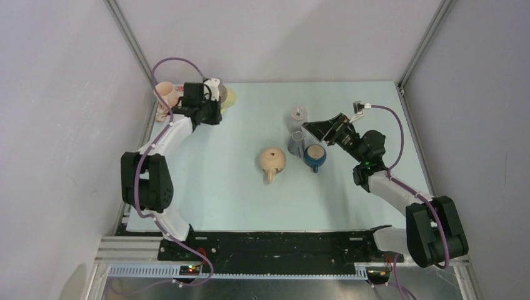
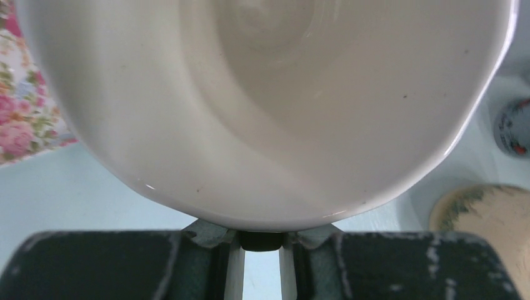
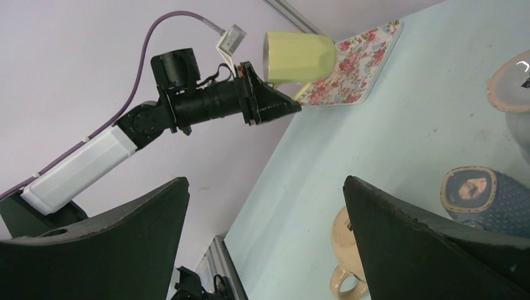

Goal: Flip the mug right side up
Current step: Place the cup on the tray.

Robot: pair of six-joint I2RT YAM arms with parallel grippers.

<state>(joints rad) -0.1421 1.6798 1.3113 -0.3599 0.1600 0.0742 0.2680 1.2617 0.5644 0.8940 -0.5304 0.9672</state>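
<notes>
My left gripper point(image 1: 212, 100) is shut on the handle of a pale yellow mug point(image 1: 227, 97) at the back left of the table. In the right wrist view this mug point(image 3: 299, 57) hangs on its side above the table, in front of the floral tray point(image 3: 362, 62). In the left wrist view the mug's wall point(image 2: 262, 112) fills the frame just beyond my left gripper point(image 2: 259, 250). My right gripper point(image 3: 265, 212) is open and empty, raised near the cups at centre right point(image 1: 315, 128).
A pink cup point(image 1: 165, 94) stands on the floral tray point(image 1: 162, 114). A tan mug point(image 1: 273, 160) lies bottom up mid-table. An upside-down blue mug point(image 1: 314, 155), a grey cup point(image 1: 296, 144) and an inverted grey cup point(image 1: 300, 114) cluster beside it.
</notes>
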